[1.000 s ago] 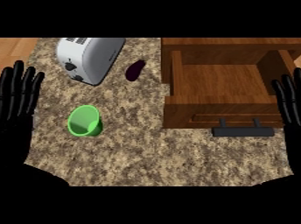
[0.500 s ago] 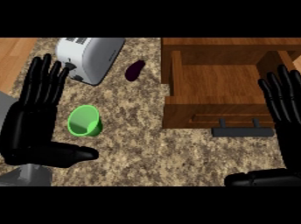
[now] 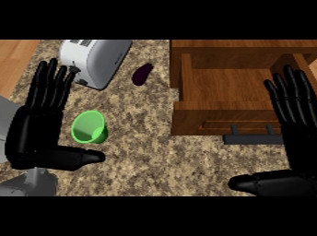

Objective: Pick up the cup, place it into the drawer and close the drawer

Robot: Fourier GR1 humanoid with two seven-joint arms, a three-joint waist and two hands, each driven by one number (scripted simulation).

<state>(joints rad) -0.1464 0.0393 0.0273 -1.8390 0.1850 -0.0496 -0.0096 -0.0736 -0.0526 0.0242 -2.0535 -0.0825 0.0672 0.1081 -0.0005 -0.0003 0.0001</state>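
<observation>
A green cup (image 3: 89, 127) stands upright on the speckled counter, left of centre. My left hand (image 3: 41, 124) stands open just left of it, fingers straight, thumb stretched out below the cup, not touching it. The wooden drawer (image 3: 237, 85) at the right is pulled open and holds nothing; its dark handle (image 3: 254, 138) faces me. My right hand (image 3: 304, 133) is open over the drawer's front right corner, thumb pointing left.
A white toaster (image 3: 96, 60) stands at the back left. A small dark purple eggplant (image 3: 142, 74) lies between the toaster and the drawer. Bare counter (image 3: 161, 161) stretches in front of the cup and drawer.
Both hands have come further in from the edges toward the middle, the left one closing on the cup's left side. Cup and drawer have not moved.
</observation>
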